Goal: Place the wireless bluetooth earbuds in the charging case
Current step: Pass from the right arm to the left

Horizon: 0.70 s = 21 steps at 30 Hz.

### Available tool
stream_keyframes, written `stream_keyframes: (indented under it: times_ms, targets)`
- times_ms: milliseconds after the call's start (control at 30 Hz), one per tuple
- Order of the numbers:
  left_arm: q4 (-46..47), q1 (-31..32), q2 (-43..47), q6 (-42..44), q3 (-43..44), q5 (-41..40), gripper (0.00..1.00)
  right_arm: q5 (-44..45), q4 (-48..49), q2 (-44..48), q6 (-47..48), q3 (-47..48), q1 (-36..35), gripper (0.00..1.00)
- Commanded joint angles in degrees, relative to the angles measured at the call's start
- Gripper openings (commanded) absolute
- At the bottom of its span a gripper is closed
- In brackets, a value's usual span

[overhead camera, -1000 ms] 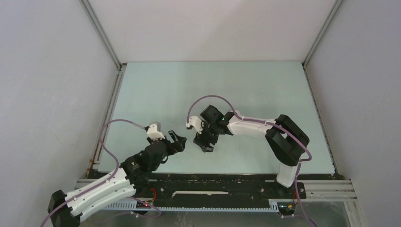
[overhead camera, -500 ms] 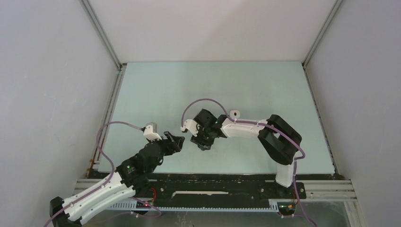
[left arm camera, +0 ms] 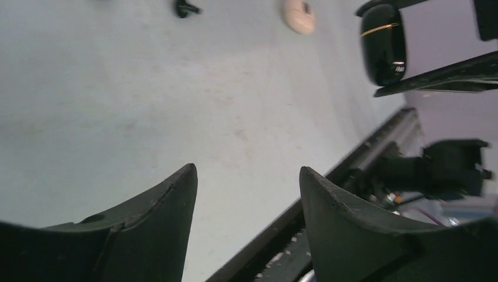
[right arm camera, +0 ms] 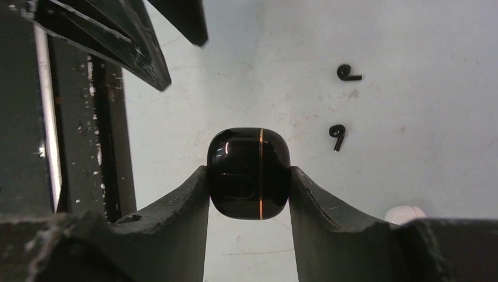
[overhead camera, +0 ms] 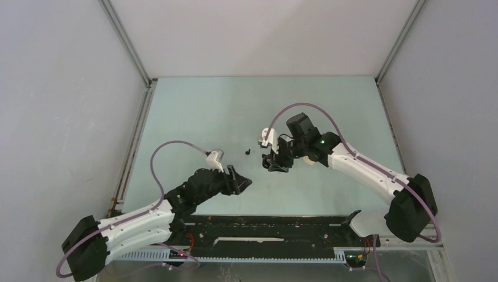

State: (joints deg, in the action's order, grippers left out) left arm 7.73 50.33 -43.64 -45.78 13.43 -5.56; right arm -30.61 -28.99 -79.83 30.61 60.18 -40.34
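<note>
Right, the right gripper is clamped on the glossy black rounded charging case with its thin gold seam. One finger presses against each side, out over the middle of the pale green table mat. The case is clear of the mat.

In my right wrist view, one tiny black stemmed earbud and a second black earbud lie loose on the mat beside the case. They lie apart from each other and touch nothing. A small beige rounded piece sits on the mat near them; I cannot tell what it is.

The left gripper hangs with its jaws spread and nothing between them. It is near the black metal rail along the near edge, with its tips pointing towards the case. Open mat runs from the grippers to the far edge and to both side edges, where the white enclosure walls rise.
</note>
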Motion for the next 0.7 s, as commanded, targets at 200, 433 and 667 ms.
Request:
stream_keyframes:
  times_ms: [200, 433, 667]
  targets:
    - [23.03, -2.22, -8.91, -1.82, 6.29, 21.15, 0.70, -6.22, -2.63, 4.95, 6.81, -1.39, 1.81, 0.28]
    - [24.56, -3.05, -16.21, -6.84, 9.54, 21.37, 0.68, -7.31, -3.06, 6.16, 7.14, -1.38, 1.69, 0.29]
    - [30.65, -3.56, -21.83, -10.62, 10.29, 25.08, 0.59, -8.06, -3.63, 6.18, 7.80, -1.38, 1.46, 0.29]
